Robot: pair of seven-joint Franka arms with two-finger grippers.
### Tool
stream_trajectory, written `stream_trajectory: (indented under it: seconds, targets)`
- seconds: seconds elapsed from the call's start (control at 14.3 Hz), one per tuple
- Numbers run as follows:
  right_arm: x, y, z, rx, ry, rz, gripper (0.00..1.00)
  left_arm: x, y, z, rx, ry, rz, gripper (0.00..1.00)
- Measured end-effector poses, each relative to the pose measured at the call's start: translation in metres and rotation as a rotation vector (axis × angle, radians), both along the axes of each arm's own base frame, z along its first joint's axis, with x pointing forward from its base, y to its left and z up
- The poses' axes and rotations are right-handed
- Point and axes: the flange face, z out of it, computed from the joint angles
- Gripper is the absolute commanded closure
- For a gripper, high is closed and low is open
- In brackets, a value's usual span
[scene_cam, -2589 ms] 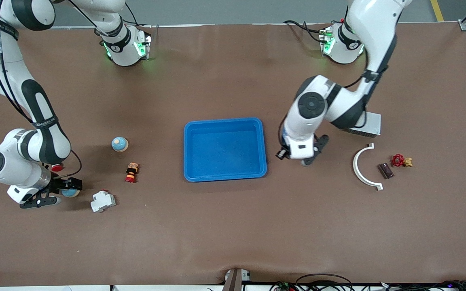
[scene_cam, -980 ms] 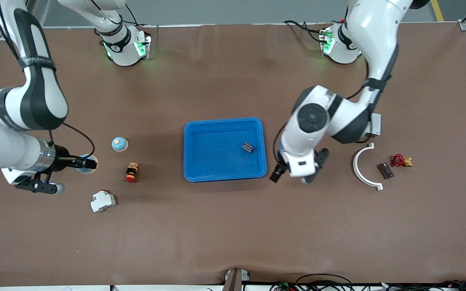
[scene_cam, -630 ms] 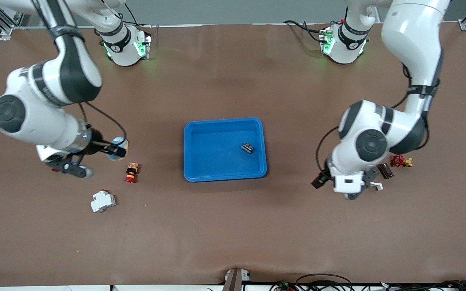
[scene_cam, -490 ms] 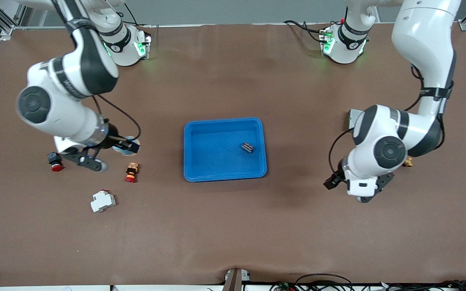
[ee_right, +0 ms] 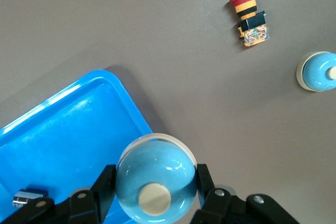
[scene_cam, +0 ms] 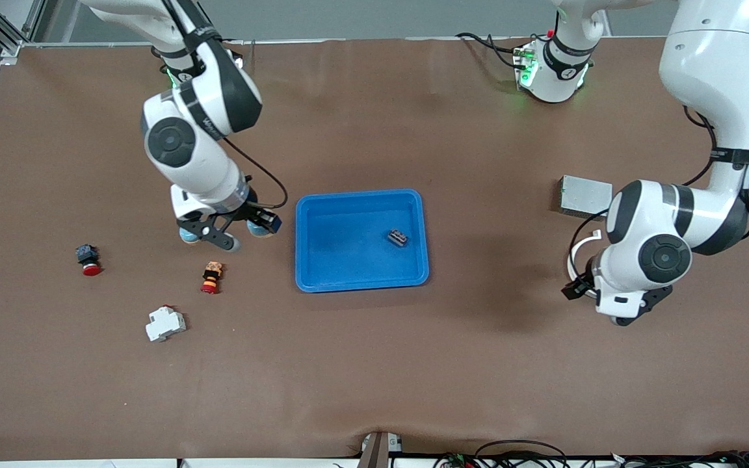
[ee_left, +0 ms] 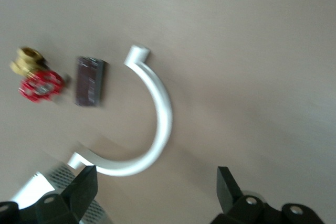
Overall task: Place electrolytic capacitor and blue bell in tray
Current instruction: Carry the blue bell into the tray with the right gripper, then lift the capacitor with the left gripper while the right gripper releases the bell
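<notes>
Bell (ee_right: 155, 177) over tray (ee_right: 79, 129) rim

The right end effector (scene_cam: 259, 224) holds what looks like a blue bell (scene_cam: 257, 228) just beside the tray (scene_cam: 361, 284).

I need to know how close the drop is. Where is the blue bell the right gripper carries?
In the right wrist view the blue bell sits clamped in the right gripper, up in the air over the rim of the tray at its right-arm end.

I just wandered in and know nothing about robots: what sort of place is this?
Probably a robotics lab test bench: two arms bolted to a brown-covered table, loose parts, and a blue tray as drop-off. The right gripper carries a blue bell; the left gripper hangs open.
</notes>
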Motion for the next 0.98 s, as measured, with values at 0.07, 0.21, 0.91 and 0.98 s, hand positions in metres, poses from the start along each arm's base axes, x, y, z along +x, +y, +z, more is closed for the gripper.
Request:
stream_trajectory:
  seconds: [0.07, 0.21, 0.91, 0.98]
  targets:
    - [-0.005, 0.011, -0.004, -0.009, -0.010, -0.013, 1.00, -0.002, 0.015, -0.006, 0.008, 0.012, -0.007, 0.00]
    - [-0.015, 0.033, -0.018, -0.006, -0.024, -0.043, 1.00, -0.007, 0.042, -0.018, 0.010, 0.016, -0.010, 0.00]
    - [-0.038, 0.090, -0.131, -0.033, -0.032, -0.100, 1.00, -0.037, 0.099, -0.074, 0.005, -0.021, -0.070, 0.31]
    - [-0.040, 0.093, -0.137, -0.034, -0.031, -0.102, 1.00, -0.038, 0.098, -0.076, 0.003, -0.021, -0.072, 0.31]
